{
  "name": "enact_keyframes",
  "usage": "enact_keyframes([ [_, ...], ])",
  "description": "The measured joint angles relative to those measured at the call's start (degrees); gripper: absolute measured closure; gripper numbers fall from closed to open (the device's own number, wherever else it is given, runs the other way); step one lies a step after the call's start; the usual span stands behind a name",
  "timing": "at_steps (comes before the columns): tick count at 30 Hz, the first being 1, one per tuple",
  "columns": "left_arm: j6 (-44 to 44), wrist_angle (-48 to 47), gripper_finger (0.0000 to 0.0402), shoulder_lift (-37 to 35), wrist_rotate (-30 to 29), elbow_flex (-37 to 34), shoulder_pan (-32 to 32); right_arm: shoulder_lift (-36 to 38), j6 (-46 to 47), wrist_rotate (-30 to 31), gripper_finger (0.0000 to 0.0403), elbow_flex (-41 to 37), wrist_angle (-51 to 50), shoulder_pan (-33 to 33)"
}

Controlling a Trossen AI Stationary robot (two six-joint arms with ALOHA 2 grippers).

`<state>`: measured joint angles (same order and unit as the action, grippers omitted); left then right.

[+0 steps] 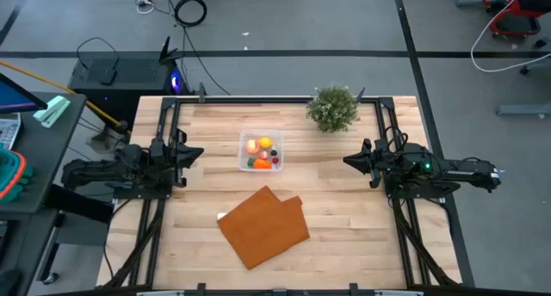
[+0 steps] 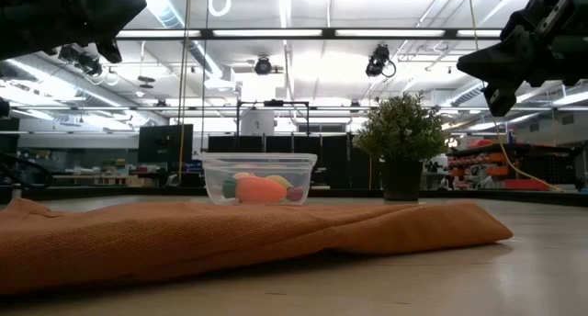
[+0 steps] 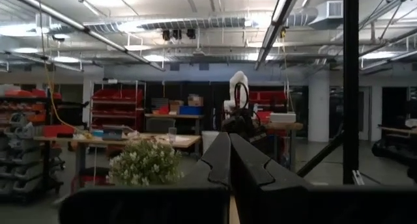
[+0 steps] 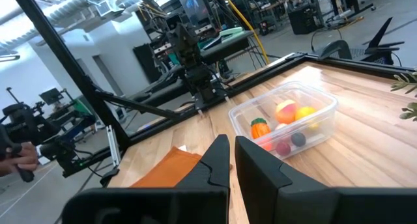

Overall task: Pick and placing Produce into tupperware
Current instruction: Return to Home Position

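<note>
The tupperware (image 1: 242, 152), a small clear container, stands on the table's far middle, between the two arms. The produce (image 1: 264, 151) lies inside it: a yellow lemon, a peach-orange fruit, and small orange, red, green and dark pieces. It also shows in the low view as the produce (image 2: 260, 188) behind the clear wall of the tupperware (image 2: 213, 174), and in the right wrist view as the produce (image 4: 287, 112) in the tupperware (image 4: 324, 123). My left gripper (image 1: 196, 153) hovers left of the container, shut and empty. My right gripper (image 1: 349, 161) hovers to its right, shut and empty.
A folded orange-brown mat (image 1: 264, 225) lies on the near middle of the table. A bushy potted plant (image 1: 333, 107) stands at the far edge, right of the container. Bare wood lies between each gripper and the container.
</note>
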<state>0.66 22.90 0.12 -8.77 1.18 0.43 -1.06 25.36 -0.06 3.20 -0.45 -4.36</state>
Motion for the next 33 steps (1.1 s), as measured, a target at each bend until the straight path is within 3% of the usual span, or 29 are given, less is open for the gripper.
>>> enact_keyframes([
  [7, -6.9, -10.9, 0.0397, 0.0, 1.8, -0.1, 0.0, 0.0, 0.0, 0.0, 0.0403, 0.0, 0.0, 0.0],
  [15, -7.0, -11.6, 0.0396, 0.1, 1.6, -0.7, 0.0, 0.0, 0.0, 0.0, 0.0403, 0.0, 0.0, 0.0],
  [23, -9.0, -14.0, 0.0394, 0.1, 8.4, -0.7, 0.0, 0.0, 0.0, 0.0, 0.0403, 0.0, 0.0, 0.0],
  [33, -12.6, -17.7, 0.039, 0.1, 8.2, -0.7, 0.0, 0.0, 0.0, 0.0, 0.0403, 0.0, 0.0, 0.0],
])
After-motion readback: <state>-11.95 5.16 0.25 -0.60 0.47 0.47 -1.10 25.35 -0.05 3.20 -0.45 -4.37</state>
